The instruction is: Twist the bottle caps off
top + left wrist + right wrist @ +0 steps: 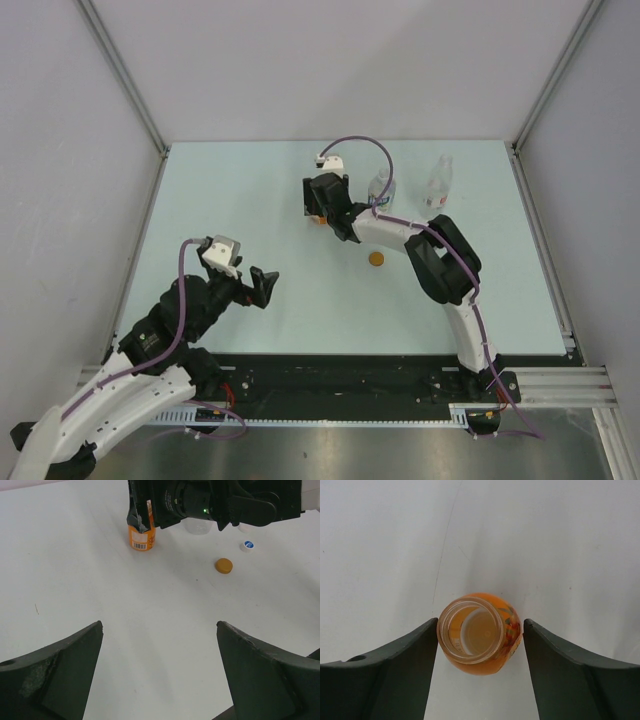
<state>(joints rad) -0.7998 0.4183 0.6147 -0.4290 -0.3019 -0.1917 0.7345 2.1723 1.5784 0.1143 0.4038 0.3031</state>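
The squat orange bottle (479, 636) stands upright with its see-through cap still on. My right gripper (481, 622) is open around it, looking down from above; the left finger is at the rim and the right finger is a little apart. It also shows in the left wrist view (141, 537) and the top view (320, 221). The orange cap (376, 259) lies loose on the table. A white cap with a blue mark (248, 545) lies beyond the orange cap (224, 565). My left gripper (160, 625) is open and empty, at the near left (262, 285).
The clear bottle with the blue label (382, 186) and the slim clear bottle (438, 183) stand at the back, right of my right gripper (323, 208). The right arm's forearm (400, 228) crosses in front of them. Grey walls enclose the table (250, 180).
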